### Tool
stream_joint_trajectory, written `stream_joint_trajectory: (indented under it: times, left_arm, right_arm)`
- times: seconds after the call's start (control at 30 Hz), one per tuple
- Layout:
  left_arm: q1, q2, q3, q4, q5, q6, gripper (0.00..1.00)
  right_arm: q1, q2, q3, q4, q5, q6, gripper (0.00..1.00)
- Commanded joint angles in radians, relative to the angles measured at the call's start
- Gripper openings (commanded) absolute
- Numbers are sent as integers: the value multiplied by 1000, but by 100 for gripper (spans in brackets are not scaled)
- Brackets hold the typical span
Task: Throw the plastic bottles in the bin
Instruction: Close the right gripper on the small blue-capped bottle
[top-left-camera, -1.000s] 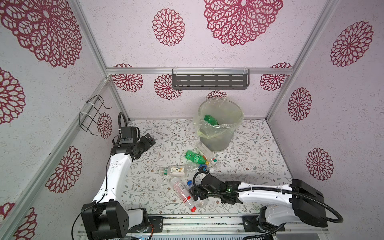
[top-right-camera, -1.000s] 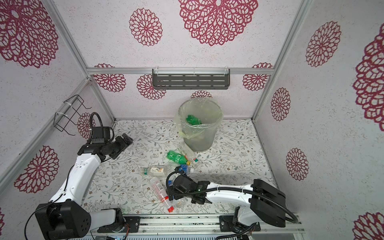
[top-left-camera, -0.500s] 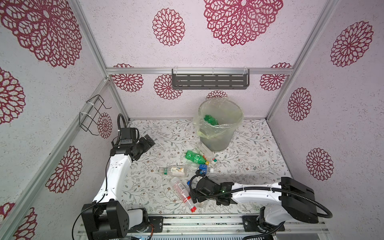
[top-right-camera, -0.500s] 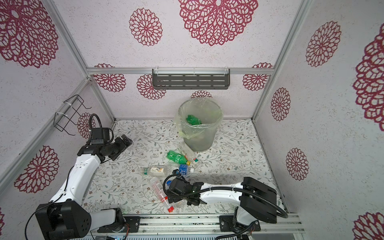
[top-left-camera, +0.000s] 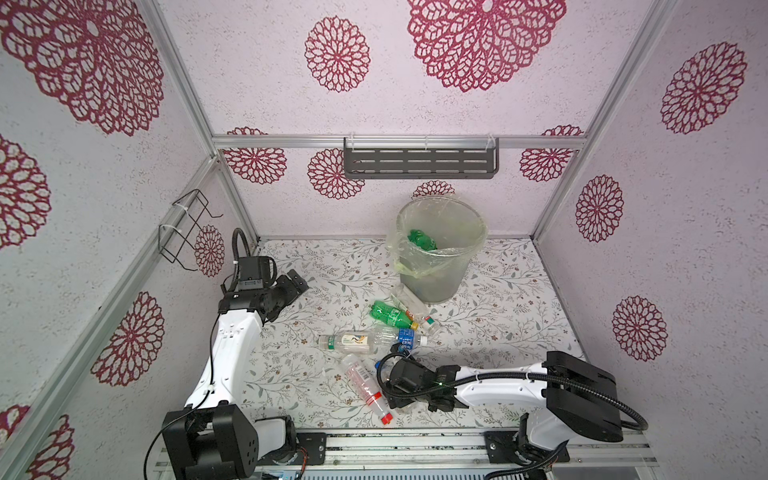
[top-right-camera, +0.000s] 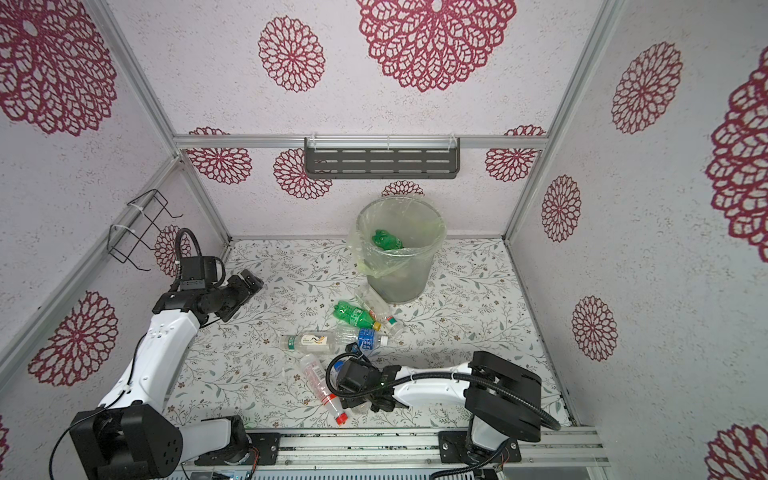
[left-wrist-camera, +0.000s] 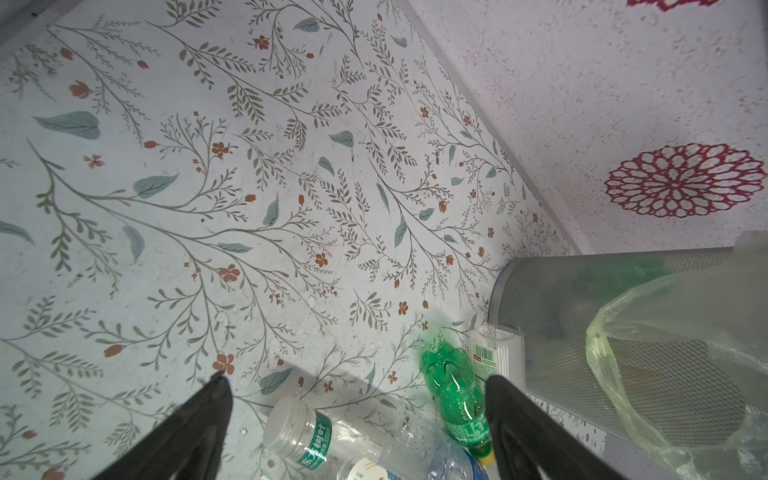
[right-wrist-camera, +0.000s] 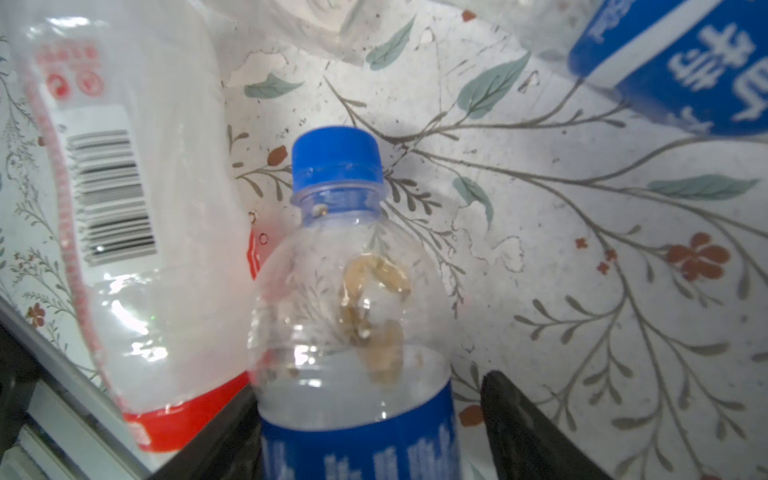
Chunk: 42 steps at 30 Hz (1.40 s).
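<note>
Near the front edge of the bench, the right end effector straddles a clear blue-capped plastic bottle, unclenched; clamping should come next.

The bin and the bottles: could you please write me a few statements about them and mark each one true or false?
1. A green bottle lies inside the bin. True.
2. The bin lies tipped on its side. False: it stands upright.
3. A blue-capped bottle sits between the fingers of the right tool. True.
4. The left tool grips a green bottle. False: it is open and empty, off to the side of the bottles.
5. Every bottle is already in the bin. False: several lie on the table.
</note>
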Motion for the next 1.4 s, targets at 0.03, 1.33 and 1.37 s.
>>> stream_joint_trajectory:
  times: [0.03,1.33,1.37]
  left_arm:
    - [9,-13,-11,10,6,2,97]
    - [18,-18,-37,42,34,4,97]
    - [18,-17,-40,47,37,1,97]
  right_arm:
    - [7,6,27,-31,26,6,73]
    - [-39,-202,17,-142,153,45,50]
    - [-46,-215,11,-147,151,52,50]
